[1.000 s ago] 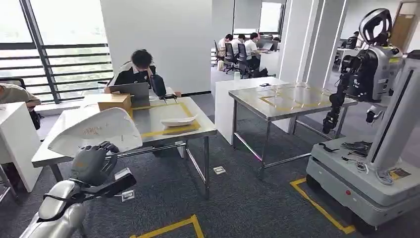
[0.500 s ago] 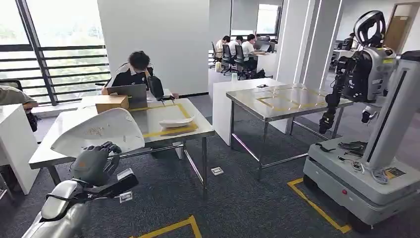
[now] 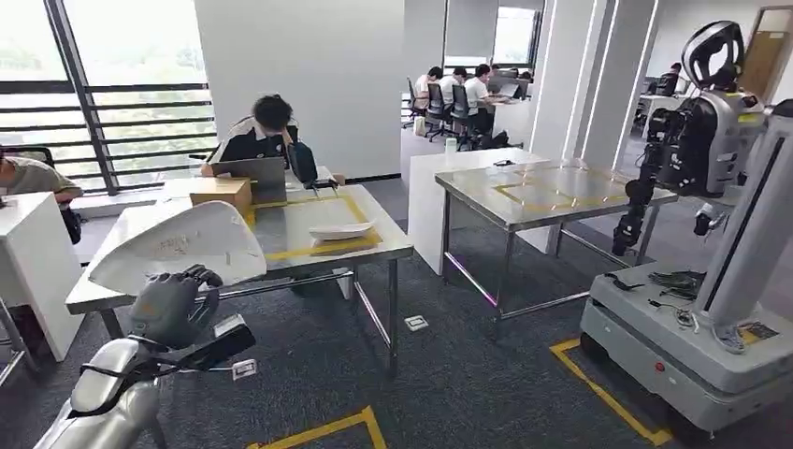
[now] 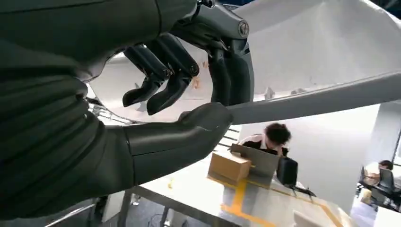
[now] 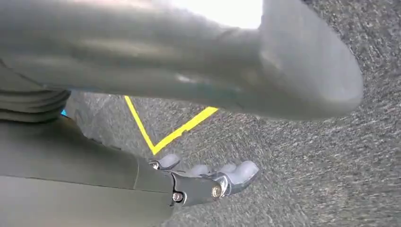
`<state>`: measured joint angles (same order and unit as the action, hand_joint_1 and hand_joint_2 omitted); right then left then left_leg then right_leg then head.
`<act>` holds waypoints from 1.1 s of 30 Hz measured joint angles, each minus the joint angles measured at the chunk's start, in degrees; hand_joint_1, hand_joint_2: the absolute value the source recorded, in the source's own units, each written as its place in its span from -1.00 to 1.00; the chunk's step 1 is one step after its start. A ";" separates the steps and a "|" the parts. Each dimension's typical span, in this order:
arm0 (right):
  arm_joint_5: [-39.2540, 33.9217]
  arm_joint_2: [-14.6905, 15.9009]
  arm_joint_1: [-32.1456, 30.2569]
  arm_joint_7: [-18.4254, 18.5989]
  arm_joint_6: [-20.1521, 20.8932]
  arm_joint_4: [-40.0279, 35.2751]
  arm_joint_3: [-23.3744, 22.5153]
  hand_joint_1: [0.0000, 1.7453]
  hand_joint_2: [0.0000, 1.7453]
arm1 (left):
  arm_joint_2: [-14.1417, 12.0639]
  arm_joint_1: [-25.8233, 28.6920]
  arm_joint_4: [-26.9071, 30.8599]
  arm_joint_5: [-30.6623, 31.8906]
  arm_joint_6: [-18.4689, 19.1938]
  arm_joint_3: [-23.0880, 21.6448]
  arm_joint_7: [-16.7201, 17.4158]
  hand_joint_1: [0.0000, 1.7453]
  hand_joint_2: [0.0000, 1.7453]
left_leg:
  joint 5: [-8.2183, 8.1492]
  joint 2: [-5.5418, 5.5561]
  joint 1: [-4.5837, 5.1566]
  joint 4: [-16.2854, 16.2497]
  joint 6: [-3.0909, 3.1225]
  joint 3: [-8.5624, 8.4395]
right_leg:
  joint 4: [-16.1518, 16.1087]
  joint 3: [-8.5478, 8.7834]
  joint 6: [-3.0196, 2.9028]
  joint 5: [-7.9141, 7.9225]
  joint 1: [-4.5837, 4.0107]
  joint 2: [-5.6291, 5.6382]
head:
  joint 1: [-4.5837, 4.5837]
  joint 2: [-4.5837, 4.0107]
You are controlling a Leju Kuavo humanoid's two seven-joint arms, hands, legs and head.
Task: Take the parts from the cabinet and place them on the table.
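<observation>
The left robot hand [image 3: 173, 307] grips the lower edge of a large white curved part [image 3: 178, 245], thumb under the rim and fingers [image 4: 163, 78] curled over it, holding it raised in front of the near end of the steel table [image 3: 393, 245]. A smaller white part [image 3: 338, 228] lies inside the yellow tape frame on that table, near its right edge. Open carpet separates this table from a second steel table [image 3: 552, 192]. The right robot hand [image 5: 208, 182] hangs over the carpet; its thumb and fingers are apart.
</observation>
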<state>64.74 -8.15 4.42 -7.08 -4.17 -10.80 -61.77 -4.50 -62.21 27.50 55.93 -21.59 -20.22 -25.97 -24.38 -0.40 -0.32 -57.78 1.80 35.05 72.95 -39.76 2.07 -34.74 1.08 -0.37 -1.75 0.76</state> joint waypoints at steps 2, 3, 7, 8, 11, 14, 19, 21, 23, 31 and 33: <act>-0.02 0.00 -0.16 -0.13 0.00 0.00 -0.09 -1.00 -1.00 | 0.17 0.25 -0.11 0.02 0.09 0.00 -0.13 1.00 1.00 | -0.09 0.69 -0.12 -0.15 -0.22 0.01 | 2.89 -2.02 0.16 0.52 0.17 0.01 | 0.00 -0.02; -0.04 0.00 -0.15 -0.15 0.00 0.00 -0.15 -1.00 -1.00 | 0.22 0.27 -0.11 0.02 0.17 0.00 -0.13 1.00 1.00 | -0.21 0.93 -0.29 -0.37 -0.51 0.01 | -0.05 -0.88 0.25 2.77 0.37 0.01 | 0.00 -0.02; -0.11 -0.26 -0.13 -0.33 0.00 0.04 -0.20 -1.00 -1.00 | 0.33 0.13 0.00 0.02 0.17 0.00 -0.15 1.00 1.00 | -1.26 1.76 -0.37 -2.07 -2.41 0.54 | -13.13 4.99 0.22 7.55 0.68 0.82 | 0.00 -0.02; -0.11 -0.26 -0.14 -0.28 0.00 0.04 -0.22 -1.00 -1.00 | 0.37 0.14 0.00 0.02 0.24 0.00 -0.22 1.00 1.00 | -1.12 1.84 -0.18 -1.77 -2.79 0.53 | -12.91 4.85 -0.35 7.46 0.80 0.53 | -0.09 0.00; -0.13 -0.26 -0.02 -0.37 0.00 0.04 -0.26 -1.00 -1.00 | 0.33 0.17 0.24 0.00 0.35 0.00 -0.22 1.00 1.00 | -1.20 1.87 -0.64 -1.25 -4.07 0.55 | -13.23 5.16 -1.96 7.72 0.69 0.45 | -0.05 0.00; -0.11 -0.26 -0.09 -0.46 0.02 0.04 -0.28 -1.00 -1.00 | 0.28 -0.14 0.24 -0.07 0.46 0.00 -0.17 1.00 1.00 | -5.62 0.99 -0.63 -10.15 -4.36 4.59 | -13.30 5.44 -2.85 7.52 0.54 0.41 | -0.22 -0.02; 0.04 -0.26 -0.14 -0.37 0.63 0.04 -0.28 -1.00 -1.00 | 0.06 0.46 0.04 -0.07 0.57 0.00 0.09 1.00 1.00 | -3.31 0.89 -0.55 -13.72 -3.75 7.80 | -13.25 6.30 -3.25 6.78 -0.05 0.40 | -0.20 0.00; 0.04 -0.28 -0.14 -0.37 0.68 0.04 -0.26 -1.00 -1.00 | -0.04 0.38 0.22 -0.07 0.57 0.00 0.07 1.00 1.00 | 1.56 0.42 -0.13 -3.02 -2.77 2.80 | -13.26 7.08 -2.93 6.15 -0.11 0.40 | -0.22 0.00; 0.04 -0.37 -0.06 -0.33 0.70 0.04 -0.26 -1.00 -1.00 | -0.02 0.20 0.24 -0.06 0.55 0.00 0.07 1.00 1.00 | 0.41 0.33 0.40 -1.75 -2.47 1.78 | -13.20 6.83 -2.26 5.99 -0.29 0.39 | -0.26 -0.02; 0.07 -0.33 -0.06 -0.48 0.72 0.02 -0.26 -1.00 -1.00 | -0.02 0.24 0.59 0.02 0.55 0.00 0.24 1.00 1.00 | -0.12 0.77 -0.04 -0.65 -0.41 0.61 | 0.63 -0.34 -0.47 -0.31 -0.24 0.29 | 0.11 0.02; 0.07 -0.33 -0.15 -0.48 1.01 0.02 -0.28 -1.00 -1.00 | 0.00 0.55 0.59 0.15 0.57 0.00 0.24 1.00 1.00 | -0.52 0.97 0.00 -0.96 -0.43 0.54 | 3.69 -3.24 -0.38 0.44 -0.24 0.32 | 0.15 0.00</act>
<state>64.81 -8.48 4.27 -7.56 -3.17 -10.78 -62.05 -4.50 -61.66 28.09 56.09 -21.03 -20.22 -25.73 -24.90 0.57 -0.32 -58.73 1.37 35.59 76.64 -43.00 1.68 -34.30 0.84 -0.05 -1.60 0.77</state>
